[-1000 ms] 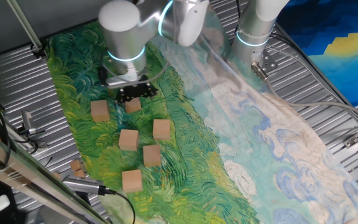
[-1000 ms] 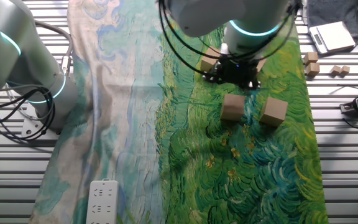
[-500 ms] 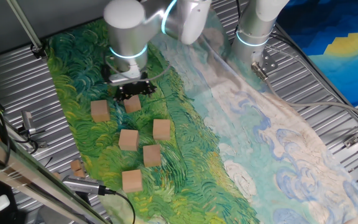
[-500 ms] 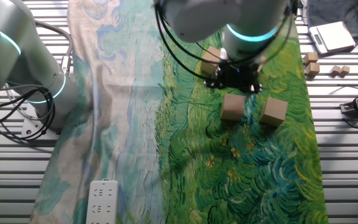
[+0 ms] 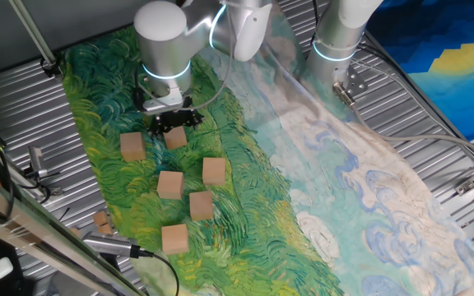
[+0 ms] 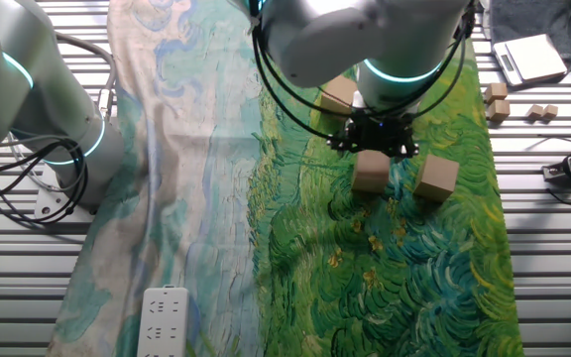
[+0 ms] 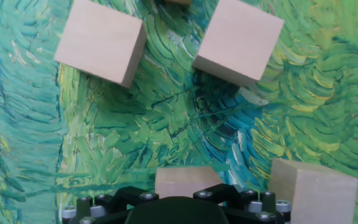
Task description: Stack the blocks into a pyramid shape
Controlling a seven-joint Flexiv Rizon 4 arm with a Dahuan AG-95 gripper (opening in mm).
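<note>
Ribbed metal tabletop [image 5: 434,123] fills both fixed views, and over it we see a long painted cloth [image 5: 245,164], swirling green on one side and pale blue on the other. Next in size is the silver arm [image 5: 164,41], bent down over the green part. A white power strip [image 6: 165,322] lies at the cloth's pale end in the other fixed view.

We count 6 blocks [image 5: 170,184] on the green swirls in one fixed view, all lying singly, none stacked. 1 block [image 5: 176,139] sits just beneath the black gripper [image 5: 174,123]; the other 5 are spread nearby, apart from each other.

From the hand view that block [image 7: 185,182] shows at the gripper's base, with 3 more around it. The fingers are open, not closed on it.

A small tan scrap [image 5: 101,220] rests off the cloth.
</note>
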